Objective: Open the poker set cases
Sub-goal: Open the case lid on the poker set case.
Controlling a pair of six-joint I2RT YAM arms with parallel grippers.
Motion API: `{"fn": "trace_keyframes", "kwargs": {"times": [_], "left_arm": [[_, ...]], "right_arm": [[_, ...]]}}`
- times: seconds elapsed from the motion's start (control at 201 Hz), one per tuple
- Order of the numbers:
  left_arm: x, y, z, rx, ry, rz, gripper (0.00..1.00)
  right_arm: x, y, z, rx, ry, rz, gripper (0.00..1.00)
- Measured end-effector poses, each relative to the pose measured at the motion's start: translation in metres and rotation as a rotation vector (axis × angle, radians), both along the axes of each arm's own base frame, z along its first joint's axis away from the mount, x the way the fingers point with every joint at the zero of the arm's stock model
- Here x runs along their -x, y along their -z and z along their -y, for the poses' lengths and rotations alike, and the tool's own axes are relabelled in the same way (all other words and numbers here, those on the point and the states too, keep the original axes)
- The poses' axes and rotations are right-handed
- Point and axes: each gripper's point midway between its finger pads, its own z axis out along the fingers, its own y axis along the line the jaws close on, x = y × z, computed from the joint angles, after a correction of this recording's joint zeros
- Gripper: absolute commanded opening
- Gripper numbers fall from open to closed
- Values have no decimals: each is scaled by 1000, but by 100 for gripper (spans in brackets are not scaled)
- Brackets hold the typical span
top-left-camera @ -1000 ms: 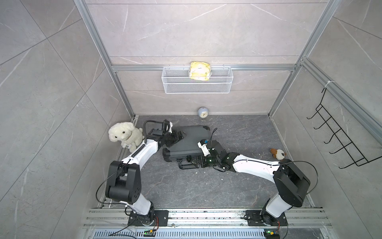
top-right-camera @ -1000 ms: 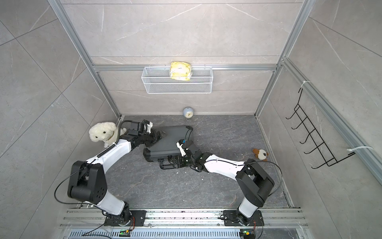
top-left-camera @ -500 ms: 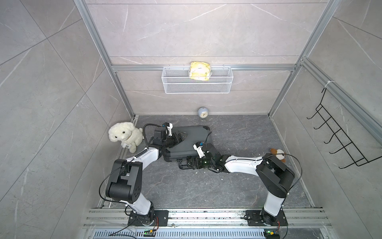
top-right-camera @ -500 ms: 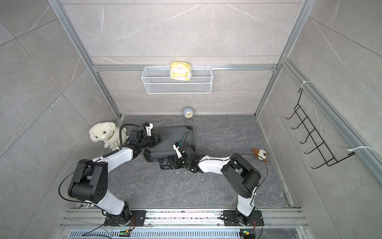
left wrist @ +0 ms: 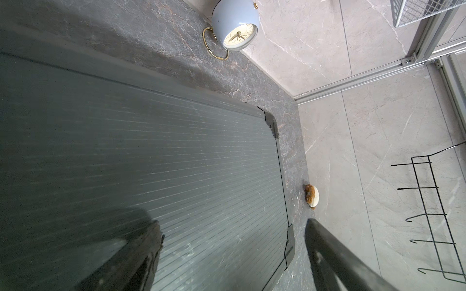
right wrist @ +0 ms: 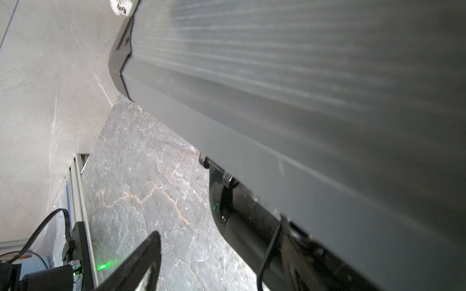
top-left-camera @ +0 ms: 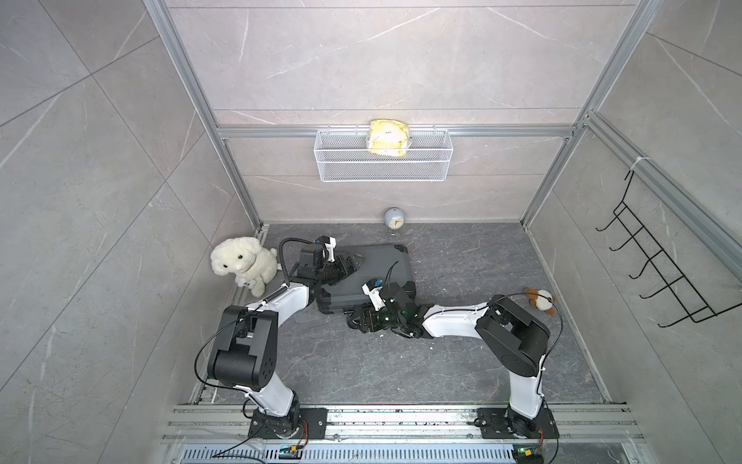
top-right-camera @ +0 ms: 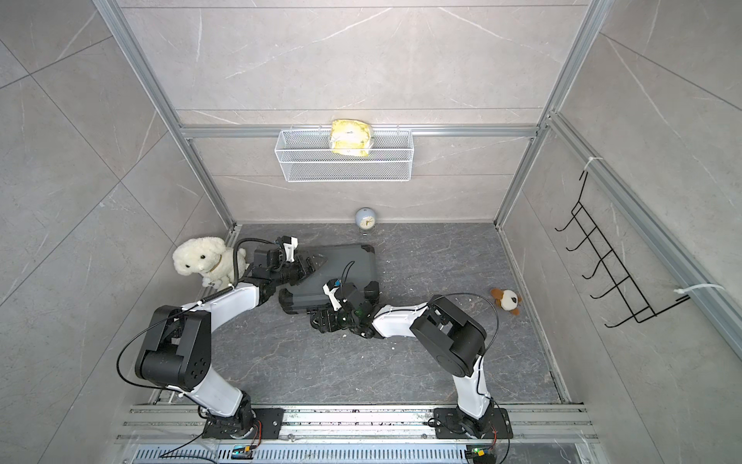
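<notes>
The left gripper (top-left-camera: 350, 266) has come over, the right gripper (top-left-camera: 356, 321) in front of, a closed dark grey ribbed hard case (top-left-camera: 377, 257). In both top views it lies toward the floor's 11 o'clock, long axis about 9-to-3 o'clock, front facing 6, on grey marbled stone (top-left-camera: 401, 361) between tiled walls (top-left-camera: 361, 60). Left wrist: jaws wide, empty. Right wrist: jaws apart by the black handle (right wrist: 234, 209).

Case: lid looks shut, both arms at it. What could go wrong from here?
1. The left gripper hangs over the case lid, fingers apart; if it bears down while the front edge is lifted, the arms may fight each other.
2. The right gripper is open by the handle; a pull there might drag the whole case rather than raise the lid.
3. The clock stands close behind the case; a swinging lid or sliding case could knock it.
</notes>
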Motion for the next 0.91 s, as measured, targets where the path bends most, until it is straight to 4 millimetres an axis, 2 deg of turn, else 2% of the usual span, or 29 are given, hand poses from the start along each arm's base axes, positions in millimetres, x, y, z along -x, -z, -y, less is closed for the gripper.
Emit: {"fn": "trace_keyframes", "kwargs": {"times": [0.09, 0.154, 0.259, 0.373, 0.413, 0.468, 0.523, 0.577, 0.662, 0.722, 0.836, 0.906], "left_arm": [[-1, -3, -1, -4, -3, -18, 92], [-3, -8, -2, -12, -10, -42, 93], [-3, -18, -9, -26, -33, -82, 96], [2, -32, -30, -41, -87, -115, 98], [6, -40, -40, -44, -111, -115, 99], [12, -52, -55, -47, -149, -109, 99], [18, -65, -72, -51, -193, -88, 99], [29, -74, -88, -55, -237, -72, 99], [45, -69, -107, -68, -290, -76, 99], [57, -52, -112, -75, -302, -116, 100], [81, 3, -109, -81, -289, -253, 99], [95, 30, -106, -67, -274, -330, 99]], "right_arm": [[3, -4, 5, 4, 3, 2, 82], [7, -15, 16, 17, 12, 8, 85], [2, -57, 37, -10, 42, 52, 88], [-22, -113, 75, -79, 131, 128, 91], [-31, -125, 91, -91, 170, 147, 93], [-41, -132, 111, -91, 220, 156, 94], [-51, -129, 131, -76, 270, 148, 95], [-60, -119, 149, -50, 314, 124, 96], [-67, -95, 167, -5, 352, 68, 97], [-68, -80, 170, 17, 356, 31, 97], [-63, -59, 166, 29, 339, -34, 97], [-60, -50, 164, 26, 334, -64, 98]]}}
